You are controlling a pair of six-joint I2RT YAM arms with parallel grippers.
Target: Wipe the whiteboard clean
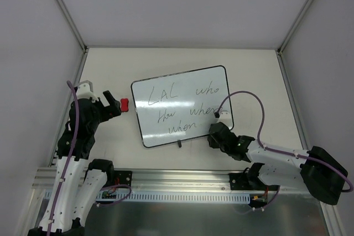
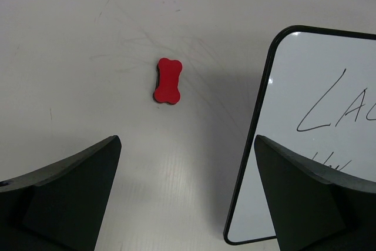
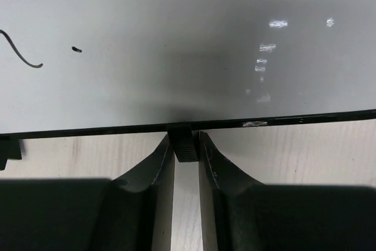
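Note:
The whiteboard [image 1: 182, 106] lies on the table with black handwritten words on it. It also shows in the left wrist view [image 2: 317, 121] and the right wrist view [image 3: 176, 45]. A small red bone-shaped eraser [image 1: 124, 104] lies on the table just left of the board, and it shows in the left wrist view [image 2: 168, 80]. My left gripper [image 1: 112, 103] is open and empty, held above the table just short of the eraser [image 2: 187, 145]. My right gripper [image 1: 213, 132] is shut on the small black foot [image 3: 185, 145] at the board's near right edge.
The board's second black foot [image 1: 179, 144] sticks out of the near edge further left. Grey walls enclose the table on the left, the back and the right. A metal rail [image 1: 182, 183] with the arm bases runs along the near edge.

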